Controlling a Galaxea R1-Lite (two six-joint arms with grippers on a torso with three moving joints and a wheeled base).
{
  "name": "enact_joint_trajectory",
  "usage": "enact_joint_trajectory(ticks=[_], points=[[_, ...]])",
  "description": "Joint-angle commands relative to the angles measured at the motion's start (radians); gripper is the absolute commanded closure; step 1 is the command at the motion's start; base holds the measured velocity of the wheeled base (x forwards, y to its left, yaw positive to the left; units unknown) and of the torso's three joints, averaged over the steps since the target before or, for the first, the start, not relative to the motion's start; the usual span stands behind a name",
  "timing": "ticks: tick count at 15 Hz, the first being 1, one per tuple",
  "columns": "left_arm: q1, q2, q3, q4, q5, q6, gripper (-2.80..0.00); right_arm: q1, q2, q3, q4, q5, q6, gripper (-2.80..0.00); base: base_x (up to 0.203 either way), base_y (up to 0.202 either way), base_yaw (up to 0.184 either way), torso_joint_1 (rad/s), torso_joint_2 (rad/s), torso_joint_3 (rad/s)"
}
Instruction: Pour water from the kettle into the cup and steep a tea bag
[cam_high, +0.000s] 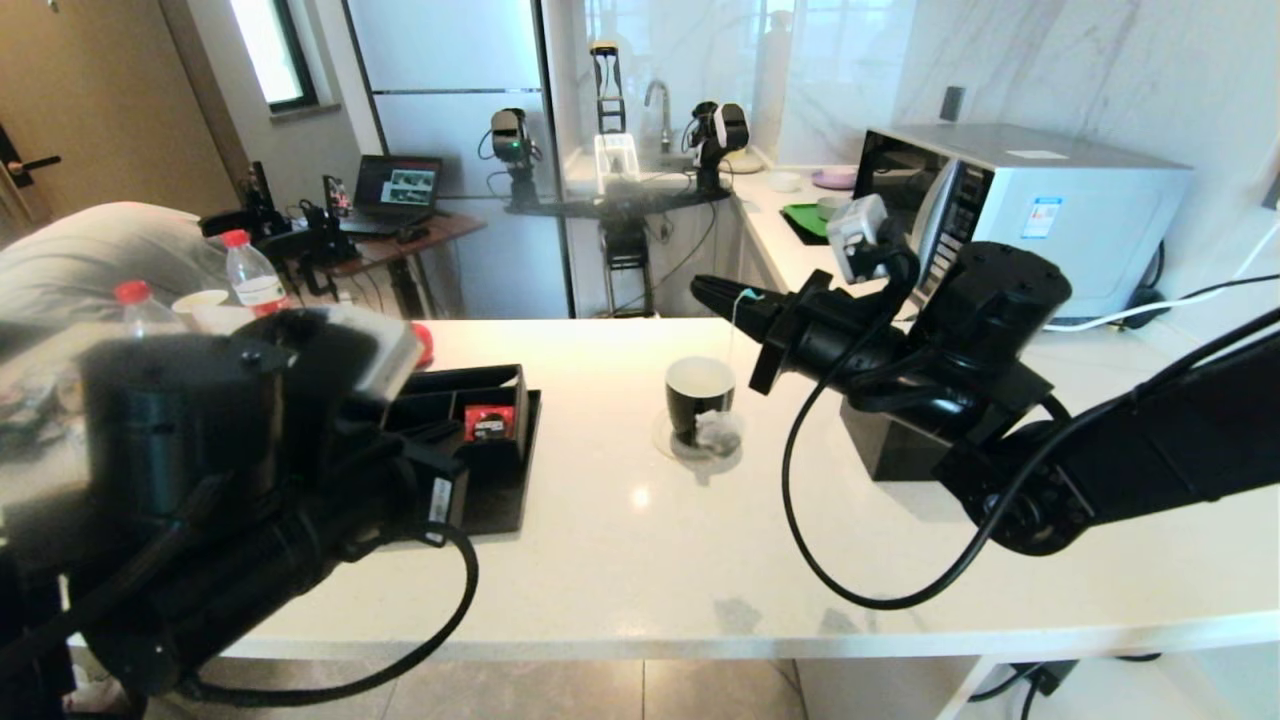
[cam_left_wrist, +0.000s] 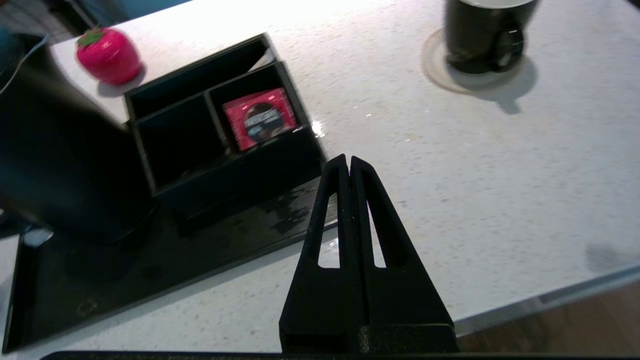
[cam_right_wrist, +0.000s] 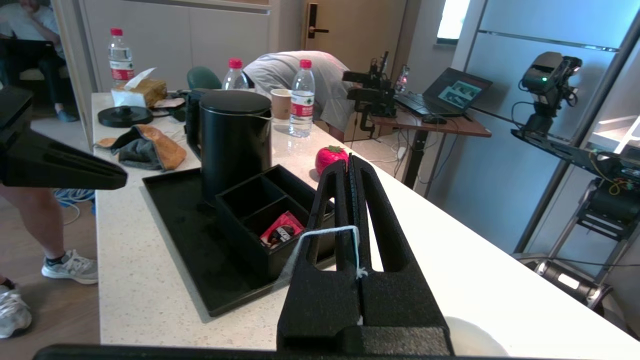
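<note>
My right gripper (cam_high: 715, 290) is closed on the string (cam_right_wrist: 327, 231) of the tea bag (cam_high: 717, 434). The string loops across the shut fingers in the right wrist view. In the head view it drops from the fingertips, which sit at 12 o'clock of the cup (cam_high: 699, 395) and above it.

The tea bag hangs outside the cup, at its 5 o'clock, low against the outer wall, over the coaster (cam_high: 668, 440). I cannot tell whether it touches the coaster. Its long axis is vertical, continuous with the string, pouch end down.

The cup stands upright on the counter (cam_high: 640, 560), mouth up. I cannot tell whether it holds water.

My left gripper (cam_left_wrist: 348, 162) is fully closed and holds nothing. It hovers over the front edge of the black tray (cam_left_wrist: 100, 285), with the kettle (cam_right_wrist: 235, 145) at its 10 o'clock. The kettle stands upright on the tray beside the divided box (cam_right_wrist: 270, 220).

Judgement: the coming move turns on one offset. The bag must rise clear of the rim, then travel toward 11 o'clock to sit over the mouth. The right arm is the nearer one.
</note>
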Motion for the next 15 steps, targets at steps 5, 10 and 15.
enact_joint_trajectory(ticks=[5, 10, 15], points=[[0.265, -0.016, 0.344, -0.429, 0.131, 0.002, 0.0, -0.02, -0.01, 0.0, -0.006, 0.003, -0.003, 0.0, 0.0, 0.0, 0.0, 0.0, 0.0, 0.0], [0.489, -0.229, 0.54, -0.442, 0.266, 0.03, 0.0, -0.02, -0.03, 0.03, -0.008, 0.003, -0.008, 0.0, 0.0, 0.0, 0.0, 0.0, 0.0, 0.0], [0.608, -0.632, 0.578, -0.155, 0.263, 0.06, 0.0, -0.02, -0.051, 0.074, -0.036, 0.005, -0.006, 0.0, 0.0, 0.0, 0.0, 0.0, 0.0, 0.0]])
